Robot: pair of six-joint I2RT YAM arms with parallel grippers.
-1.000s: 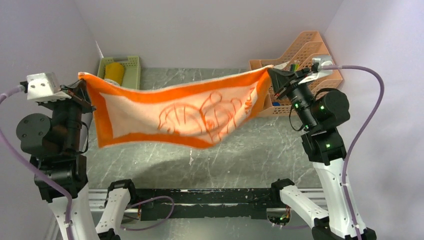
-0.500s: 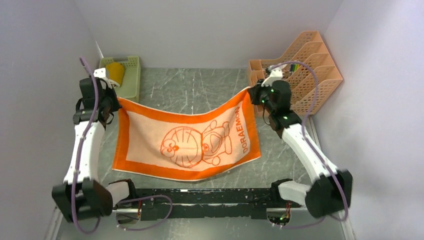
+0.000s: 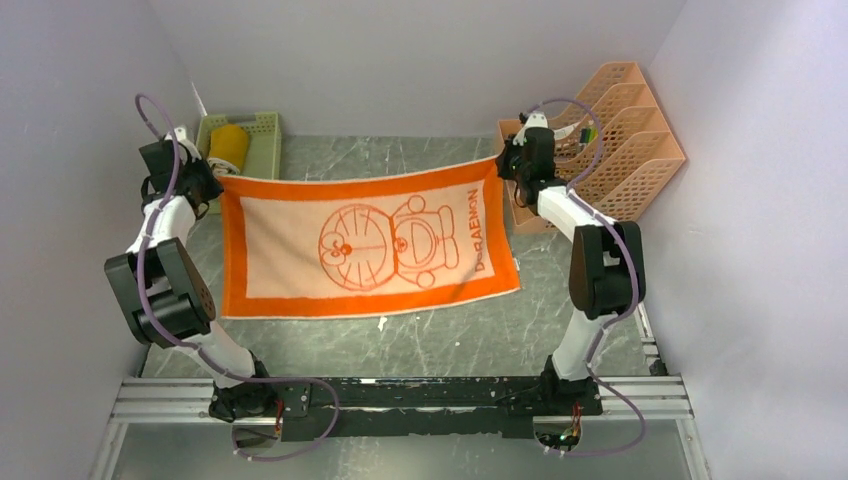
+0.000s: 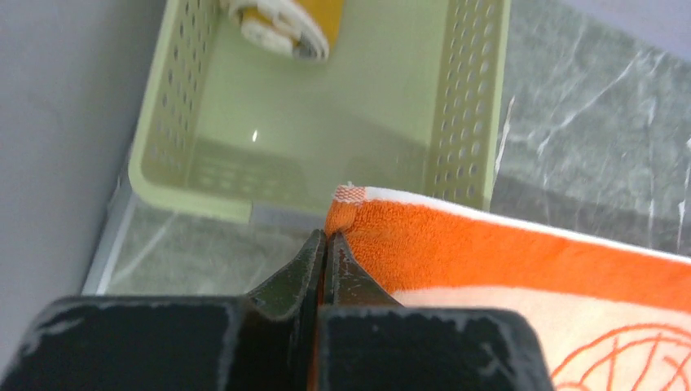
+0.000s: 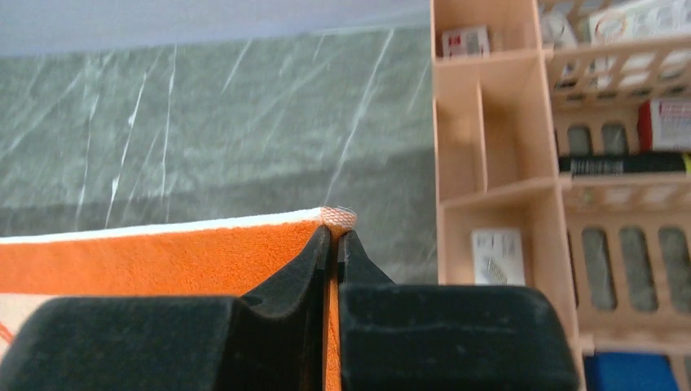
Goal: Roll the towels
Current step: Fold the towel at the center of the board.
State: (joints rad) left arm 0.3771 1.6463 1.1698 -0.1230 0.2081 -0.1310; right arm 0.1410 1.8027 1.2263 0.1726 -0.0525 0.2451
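Note:
The large orange towel [image 3: 365, 245] with a cartoon print and peach panel is spread out over the grey table, print up. My left gripper [image 3: 212, 184] is shut on its far left corner [image 4: 358, 216]. My right gripper [image 3: 500, 166] is shut on its far right corner [image 5: 334, 220]. Both far corners are pinched between the jaws; the near edge lies on the table. The smaller mustard-yellow towel [image 3: 229, 146] sits rolled in the green basket [image 3: 262, 160], also seen in the left wrist view [image 4: 281, 24].
The green mesh basket [image 4: 326, 138] stands just beyond the left gripper, at the far left wall. The peach file rack [image 3: 610, 130] with small items stands right of the right gripper [image 5: 521, 163]. A small white scrap [image 3: 381, 322] lies near the towel's near edge.
Both arms have reached down and away from the bases, carrying the towel from hanging in the air to being spread out with its near edge on the table and its far edge still held up. Both grippers still hold their corners.

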